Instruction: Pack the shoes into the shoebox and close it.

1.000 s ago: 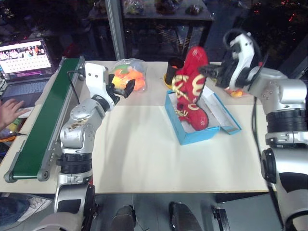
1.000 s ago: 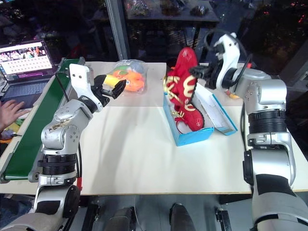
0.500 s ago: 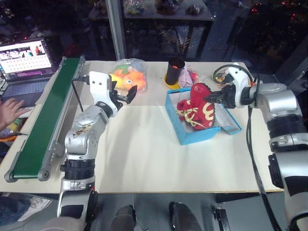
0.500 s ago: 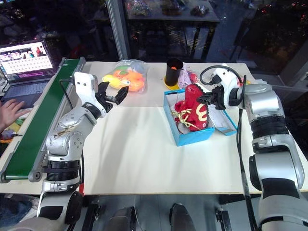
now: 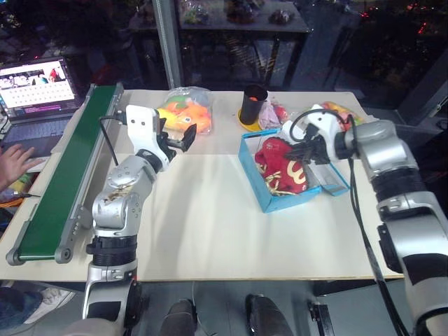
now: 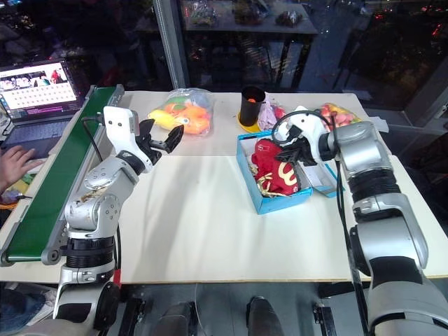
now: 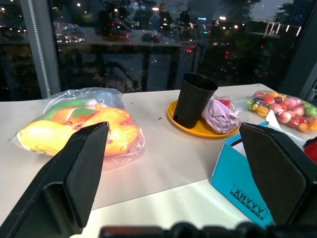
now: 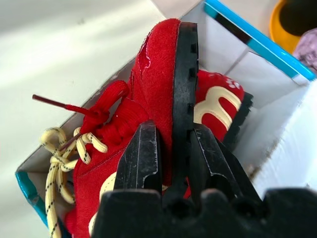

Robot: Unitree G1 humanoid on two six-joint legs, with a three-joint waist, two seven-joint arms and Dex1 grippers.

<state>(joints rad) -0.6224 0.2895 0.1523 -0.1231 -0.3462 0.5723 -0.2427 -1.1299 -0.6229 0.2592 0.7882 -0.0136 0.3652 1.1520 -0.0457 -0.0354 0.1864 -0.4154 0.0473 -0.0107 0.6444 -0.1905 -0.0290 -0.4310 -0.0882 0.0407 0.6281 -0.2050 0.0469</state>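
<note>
We see the right tool (image 8: 171,153) clamped on the sole edge of one of the shoes (image 5: 283,166), both sitting inside the blue shoebox (image 5: 262,196) on the surface (image 5: 210,231), lid hanging open. The left tool (image 5: 180,136) hovers wide open and empty near the plush toy bag (image 5: 187,112).

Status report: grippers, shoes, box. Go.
Right gripper shut on one of the shoes, lowering it into the open shoebox. Left gripper open, empty, above table. Nothing blocking.
</note>
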